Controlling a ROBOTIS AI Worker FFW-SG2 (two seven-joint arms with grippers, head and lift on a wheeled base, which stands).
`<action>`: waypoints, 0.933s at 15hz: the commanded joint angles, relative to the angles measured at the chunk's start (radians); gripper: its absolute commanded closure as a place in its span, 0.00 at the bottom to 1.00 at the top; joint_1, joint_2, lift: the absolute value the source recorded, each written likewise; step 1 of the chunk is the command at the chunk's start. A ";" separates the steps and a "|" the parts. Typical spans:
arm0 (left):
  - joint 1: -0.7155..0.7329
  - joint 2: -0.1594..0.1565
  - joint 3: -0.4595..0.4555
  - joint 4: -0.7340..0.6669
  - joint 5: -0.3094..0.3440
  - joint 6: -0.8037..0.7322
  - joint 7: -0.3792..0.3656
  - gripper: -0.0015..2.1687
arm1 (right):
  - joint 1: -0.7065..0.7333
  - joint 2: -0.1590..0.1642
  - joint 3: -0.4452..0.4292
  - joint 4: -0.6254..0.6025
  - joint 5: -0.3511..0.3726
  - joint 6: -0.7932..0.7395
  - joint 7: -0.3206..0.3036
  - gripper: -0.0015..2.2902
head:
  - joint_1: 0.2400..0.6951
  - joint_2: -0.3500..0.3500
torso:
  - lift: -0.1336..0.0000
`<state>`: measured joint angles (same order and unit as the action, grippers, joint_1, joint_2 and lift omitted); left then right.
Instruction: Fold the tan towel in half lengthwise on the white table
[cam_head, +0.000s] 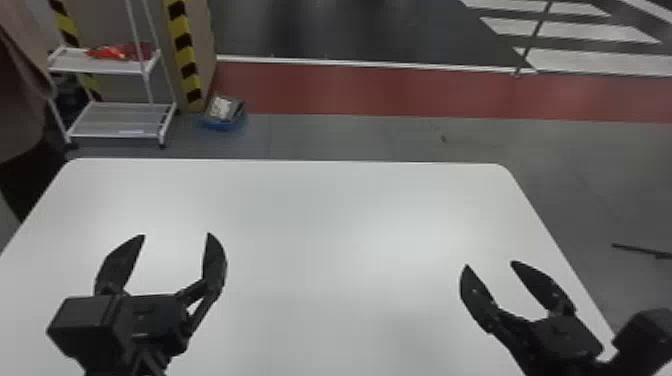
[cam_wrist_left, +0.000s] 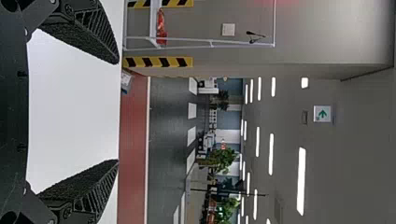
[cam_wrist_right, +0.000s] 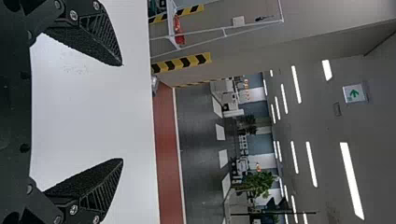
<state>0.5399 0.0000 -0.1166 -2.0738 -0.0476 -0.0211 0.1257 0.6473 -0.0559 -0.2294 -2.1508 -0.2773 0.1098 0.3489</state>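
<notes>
- Left claw and right claw hang with fingers spread above the white tabletop.
- Cannot tell where the tan towel is.
- Closing now risks an empty pinch, with nothing between the fingers.

Plain white table, black hands.
</notes>
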 joint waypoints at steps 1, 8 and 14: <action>0.000 -0.003 0.000 0.000 0.000 0.002 0.000 0.06 | -0.001 0.002 -0.001 0.003 -0.003 -0.003 0.001 0.07 | 1.00 0.34 | 0.57; -0.003 -0.003 0.003 0.008 0.014 0.011 -0.003 0.06 | -0.011 0.010 0.001 0.009 -0.002 0.000 0.007 0.07 | 1.00 0.35 | 0.57; -0.008 -0.003 0.002 0.020 0.003 0.014 -0.001 0.06 | -0.015 0.011 0.002 0.006 0.000 -0.012 0.012 0.07 | 1.00 0.35 | 0.57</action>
<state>0.5309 0.0000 -0.1138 -2.0520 -0.0424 -0.0069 0.1245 0.6325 -0.0448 -0.2280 -2.1428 -0.2791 0.1016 0.3604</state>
